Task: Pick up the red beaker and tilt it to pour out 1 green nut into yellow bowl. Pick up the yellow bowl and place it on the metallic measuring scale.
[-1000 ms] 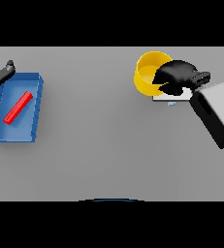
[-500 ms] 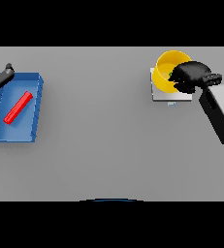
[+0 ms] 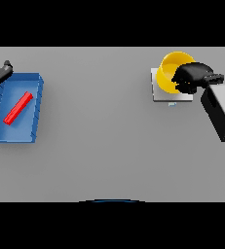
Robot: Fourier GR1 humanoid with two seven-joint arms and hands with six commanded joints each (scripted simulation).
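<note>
Bowl placement, final stage — the yellow bowl [image 3: 171, 72] has moved from left of the metallic measuring scale [image 3: 168, 93] to over its plate. The right hand [image 3: 194, 77] stays curled round the rim, so only release remains; the left hand [image 3: 0, 74] idles at the blue tray [image 3: 35, 113] holding the red beaker [image 3: 18, 108].

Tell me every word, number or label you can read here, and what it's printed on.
None can be read.
Metallic measuring scale: a small bluish mark at its front edge, too small to read.
Yellow bowl, held by the right robot hand: no text.
Blue tray and red beaker: no text.
</note>
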